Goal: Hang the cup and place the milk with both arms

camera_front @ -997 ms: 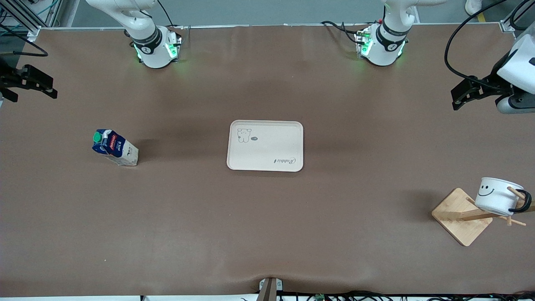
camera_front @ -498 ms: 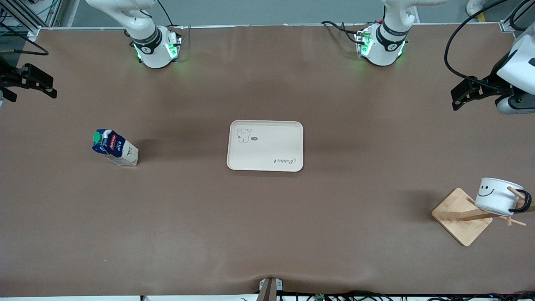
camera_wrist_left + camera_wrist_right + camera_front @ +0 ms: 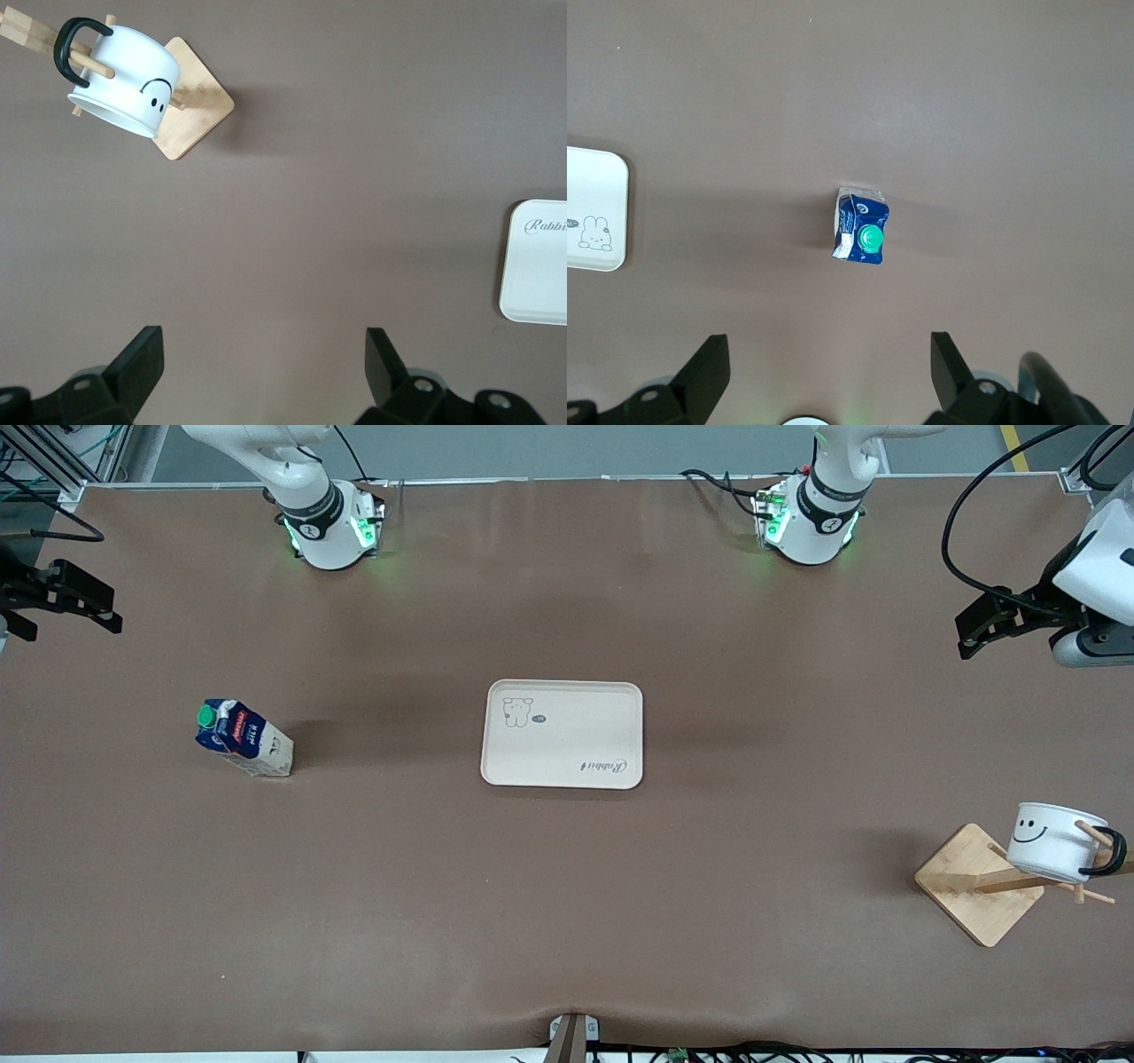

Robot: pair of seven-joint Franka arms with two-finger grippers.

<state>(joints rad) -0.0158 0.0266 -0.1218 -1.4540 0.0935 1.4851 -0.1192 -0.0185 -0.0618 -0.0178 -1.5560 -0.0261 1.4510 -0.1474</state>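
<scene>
The white cup with a smiley face hangs by its black handle on a peg of the wooden rack, at the left arm's end of the table. The left wrist view shows the cup on its peg too. The milk, a blue and white carton with a green cap, stands on the table toward the right arm's end; the right wrist view shows the milk from above. My left gripper hovers open and empty over the table's edge. My right gripper hovers open and empty over the other end.
A cream tray with a rabbit drawing lies in the middle of the table, between the carton and the rack. A corner of the tray shows in the left wrist view. Both arm bases stand along the table edge farthest from the front camera.
</scene>
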